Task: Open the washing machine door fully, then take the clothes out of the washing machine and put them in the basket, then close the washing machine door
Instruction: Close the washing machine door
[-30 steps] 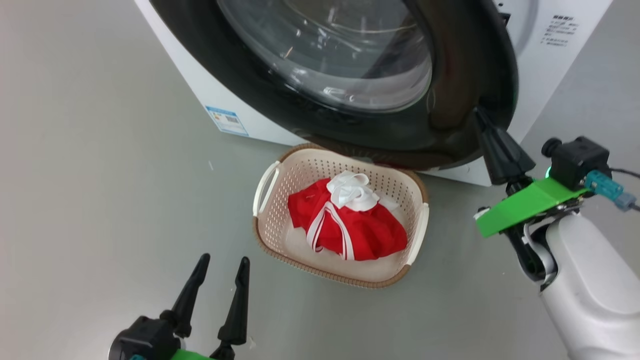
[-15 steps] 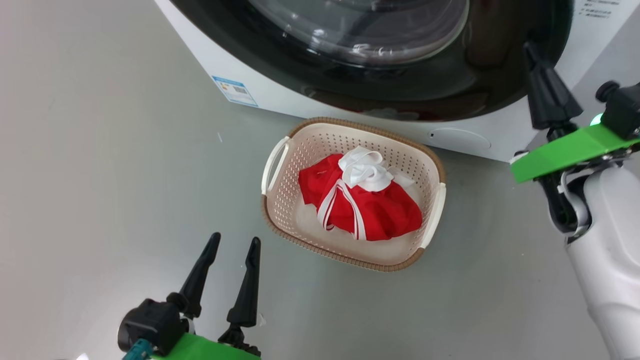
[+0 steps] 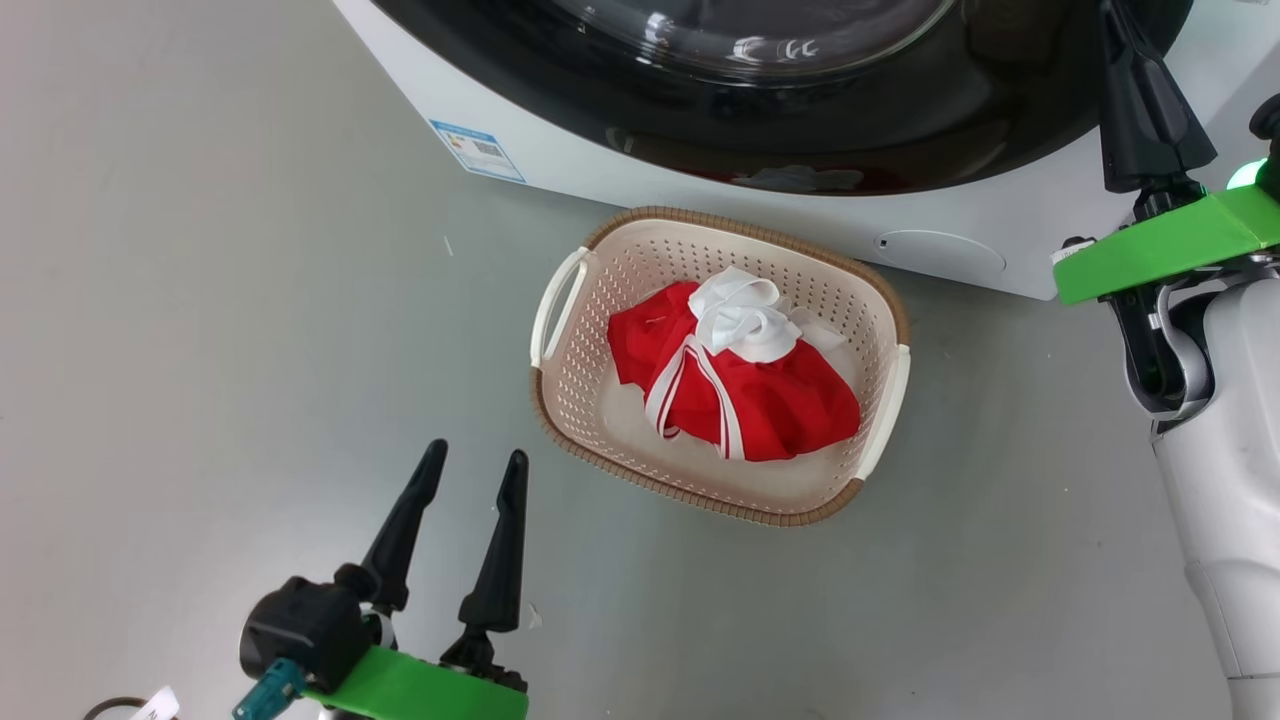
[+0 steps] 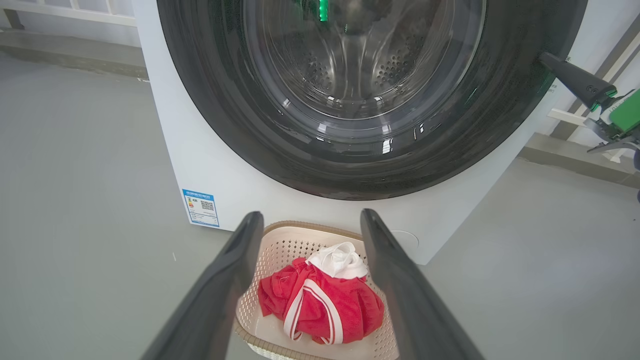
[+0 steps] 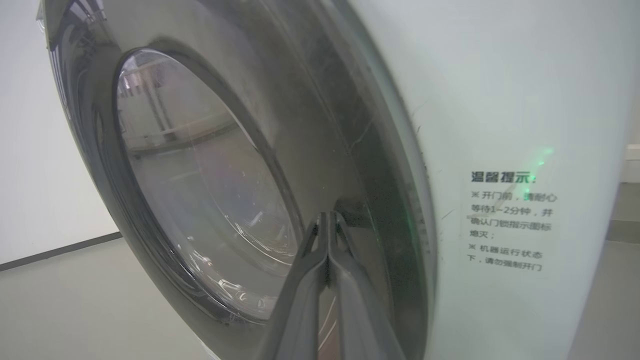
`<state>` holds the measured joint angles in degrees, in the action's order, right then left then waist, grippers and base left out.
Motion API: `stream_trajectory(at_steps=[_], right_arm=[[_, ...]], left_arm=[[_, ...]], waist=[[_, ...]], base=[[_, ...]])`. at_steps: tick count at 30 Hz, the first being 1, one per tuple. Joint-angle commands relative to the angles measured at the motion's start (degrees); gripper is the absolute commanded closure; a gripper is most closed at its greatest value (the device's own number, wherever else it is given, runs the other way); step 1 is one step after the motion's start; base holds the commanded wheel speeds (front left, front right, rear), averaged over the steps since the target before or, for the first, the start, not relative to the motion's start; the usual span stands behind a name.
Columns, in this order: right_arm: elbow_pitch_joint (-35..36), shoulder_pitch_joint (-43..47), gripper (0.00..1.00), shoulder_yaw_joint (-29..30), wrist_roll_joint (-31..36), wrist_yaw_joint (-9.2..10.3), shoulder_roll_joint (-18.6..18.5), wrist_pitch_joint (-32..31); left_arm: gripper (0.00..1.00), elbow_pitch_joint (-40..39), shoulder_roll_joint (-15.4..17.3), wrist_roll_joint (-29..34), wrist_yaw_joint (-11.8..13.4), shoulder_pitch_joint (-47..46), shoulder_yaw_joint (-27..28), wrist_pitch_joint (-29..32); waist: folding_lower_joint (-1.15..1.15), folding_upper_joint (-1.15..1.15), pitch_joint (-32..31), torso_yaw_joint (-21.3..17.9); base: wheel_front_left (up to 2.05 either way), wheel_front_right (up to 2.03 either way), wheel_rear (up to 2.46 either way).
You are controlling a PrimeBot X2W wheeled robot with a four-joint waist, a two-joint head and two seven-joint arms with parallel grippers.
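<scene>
Swung in since a second ago, the door (image 4: 360, 100) now lies against the washing machine (image 4: 170, 150); my head camera has dipped too.
With its fingers pinched together and holding nothing, my right claw (image 5: 327, 216) presses its tips on the door's black frame near the free edge, I judge to push the latch home; I can't tell if it has caught. The clothes (image 3: 740, 385) sit bundled in the basket (image 3: 700, 225) just below, off the door's path. My left claw (image 3: 477, 452) hangs wide open and empty above the floor (image 3: 200, 300).

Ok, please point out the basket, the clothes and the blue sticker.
the basket (image 3: 580, 360), head view, on its perforated inner wall
the clothes (image 3: 780, 400), head view, on the red fabric
the blue sticker (image 3: 477, 150), head view, on its middle
</scene>
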<state>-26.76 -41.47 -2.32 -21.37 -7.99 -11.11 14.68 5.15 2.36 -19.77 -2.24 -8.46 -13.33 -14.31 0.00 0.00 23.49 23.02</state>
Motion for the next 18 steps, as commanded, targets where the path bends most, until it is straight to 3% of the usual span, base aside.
stream_trajectory(at_steps=[1, 12, 14, 17, 18], right_arm=[[1.6, -2.3, 1.0, 0.5, 0.3, 0.5, 0.2, 0.3], [1.8, -0.1, 1.0, -0.5, 1.0, 0.5, 1.8, 0.3], [1.4, 1.5, 0.93, -1.6, 0.9, 0.5, 1.8, 0.3], [0.9, 4.7, 0.42, -3.3, 0.5, 0.5, 1.9, 0.3], [0.8, 5.9, 0.07, -3.8, 0.4, 0.5, 1.9, 0.3]], left_arm=[[0.0, -1.2, 0.5, -0.1, -0.1, -0.7, 1.6, -0.7], [0.0, -0.4, 0.5, 1.0, -0.7, -0.6, 2.1, -0.7], [0.0, 0.1, 0.5, 1.2, -0.8, -0.3, 2.2, -0.7], [0.0, 0.9, 0.5, 1.5, -0.9, 0.4, 2.7, -0.7], [0.0, 1.2, 0.5, 1.7, -1.0, 0.7, 2.9, -0.7]], waist=[[0.0, 0.0, 0.1, -0.1], [0.0, 0.0, -0.7, -1.1], [0.0, 0.0, -1.5, -1.3], [0.0, 0.0, -3.0, -1.8], [0.0, 0.0, -3.6, -2.0]], base=[[0.0, 0.0, 0.0], [0.0, 0.0, 0.0], [0.0, 0.0, 0.0], [0.0, 0.0, 0.0], [0.0, 0.0, 0.0]])
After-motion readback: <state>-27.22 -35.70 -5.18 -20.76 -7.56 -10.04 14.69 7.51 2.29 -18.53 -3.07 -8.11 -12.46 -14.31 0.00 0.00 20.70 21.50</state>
